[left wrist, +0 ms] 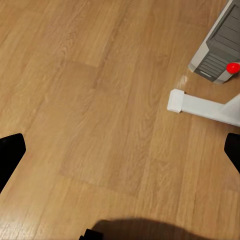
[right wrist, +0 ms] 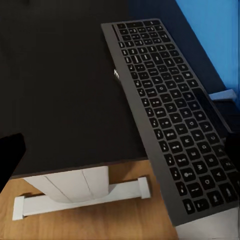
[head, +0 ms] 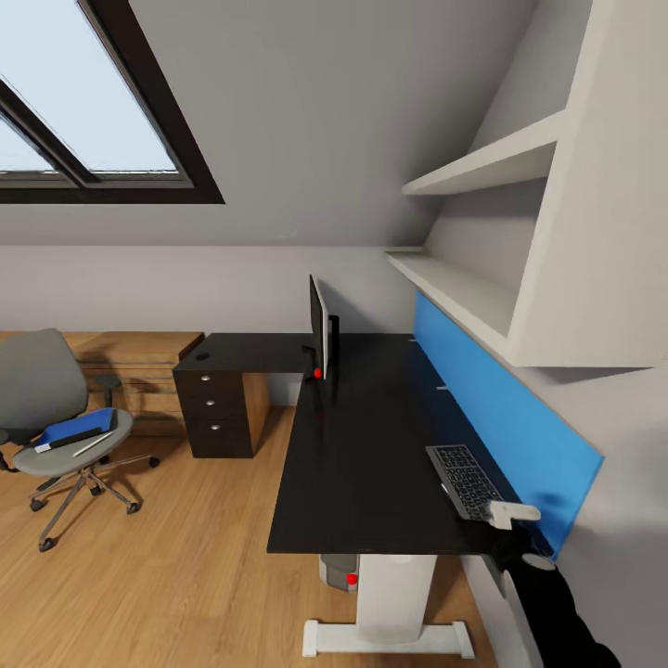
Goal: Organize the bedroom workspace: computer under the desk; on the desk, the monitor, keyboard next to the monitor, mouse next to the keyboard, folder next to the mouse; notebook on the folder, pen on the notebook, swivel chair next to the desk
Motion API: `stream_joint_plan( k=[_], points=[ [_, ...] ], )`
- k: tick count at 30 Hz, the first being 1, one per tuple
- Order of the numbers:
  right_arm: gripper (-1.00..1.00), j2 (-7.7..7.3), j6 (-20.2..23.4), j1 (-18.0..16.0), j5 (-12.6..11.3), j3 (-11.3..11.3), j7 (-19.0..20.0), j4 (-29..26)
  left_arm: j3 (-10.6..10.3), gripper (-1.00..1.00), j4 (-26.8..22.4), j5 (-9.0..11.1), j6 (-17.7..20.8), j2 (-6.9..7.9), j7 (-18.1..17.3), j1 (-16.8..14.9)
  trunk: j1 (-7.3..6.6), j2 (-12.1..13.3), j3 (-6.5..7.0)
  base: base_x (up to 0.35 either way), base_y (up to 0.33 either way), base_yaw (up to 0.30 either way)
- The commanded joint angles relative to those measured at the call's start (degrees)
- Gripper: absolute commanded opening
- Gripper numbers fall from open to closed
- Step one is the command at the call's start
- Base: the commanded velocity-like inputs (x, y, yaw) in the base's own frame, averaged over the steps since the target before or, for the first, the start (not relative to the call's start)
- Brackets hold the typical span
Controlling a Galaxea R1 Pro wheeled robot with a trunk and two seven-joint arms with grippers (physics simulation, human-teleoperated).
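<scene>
Your right gripper [head: 506,513] is at the near right end of the desk [head: 371,445], and it is open above the keyboard's near end. In the right wrist view the keyboard [right wrist: 170,120] runs out from under the fingers, with its far part over the desk [right wrist: 55,85] and its near end past the desk's near edge, above the white desk foot [right wrist: 80,197].

Your left gripper [left wrist: 120,152] has its fingers spread wide over bare wooden floor [left wrist: 85,100], with nothing between them — the grey computer [left wrist: 220,50] with its red light stands beside the white desk foot [left wrist: 200,106].

The monitor [head: 320,332] stands edge-on on the far part of the desk. Well to the left, the chair [head: 56,417] carries the blue folder [head: 79,430] on its seat, with the pen [head: 93,444] lying just beside it. A dark strip lies on the folder's near edge — whether it is the notebook, you cannot tell.
</scene>
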Motion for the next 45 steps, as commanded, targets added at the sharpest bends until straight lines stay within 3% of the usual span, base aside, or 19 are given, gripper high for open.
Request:
stream_joint_plan(
  k=[1,10,11,16,25,36,45],
  points=[
    [1.00,-0.49,0.31,-0.16,-0.14,-0.15,0.07,0.45,0.16,1.00,0.03,-0.24,-0.16,-0.02,0.23,-0.02,0.02,-0.04,-0.02,0.000,0.000,0.000],
    [1.00,-6.25,-0.02,-3.19,-7.53,-0.49,0.16,6.44,0.16,1.00,0.03,-0.24,-0.17,-0.02,0.23,-0.02,0.02,-0.04,-0.02,0.000,0.000,0.000],
    [1.00,-7.56,-0.65,-3.71,-9.26,-0.50,0.17,7.73,0.16,1.00,0.03,-0.24,-0.18,-0.02,0.23,-0.02,0.02,-0.04,-0.02,0.000,0.000,0.000],
    [1.00,-9.81,-3.55,-4.35,-12.47,-0.52,0.22,10.36,0.16,1.00,0.03,-0.24,-0.18,-0.02,0.23,-0.02,0.02,-0.04,-0.02,0.000,0.000,0.000],
    [1.00,-10.99,-8.45,-4.90,-13.94,-0.49,1.00,14.23,0.16,1.00,0.03,-0.24,-0.18,-0.02,0.24,-0.02,0.02,-0.04,-0.02,0.000,0.000,0.000],
    [1.00,-11.62,-12.98,-5.80,-13.43,-0.45,5.54,18.82,0.16,1.00,0.03,-0.15,-0.19,0.05,0.27,-0.02,0.02,-0.04,-0.02,0.017,0.000,0.000],
    [1.00,-11.80,-17.30,-8.17,-12.00,-0.45,6.13,24.70,0.16,1.00,0.03,-0.15,-0.26,0.07,0.24,-0.02,0.02,-0.04,-0.02,0.231,0.000,0.000]
  ],
)
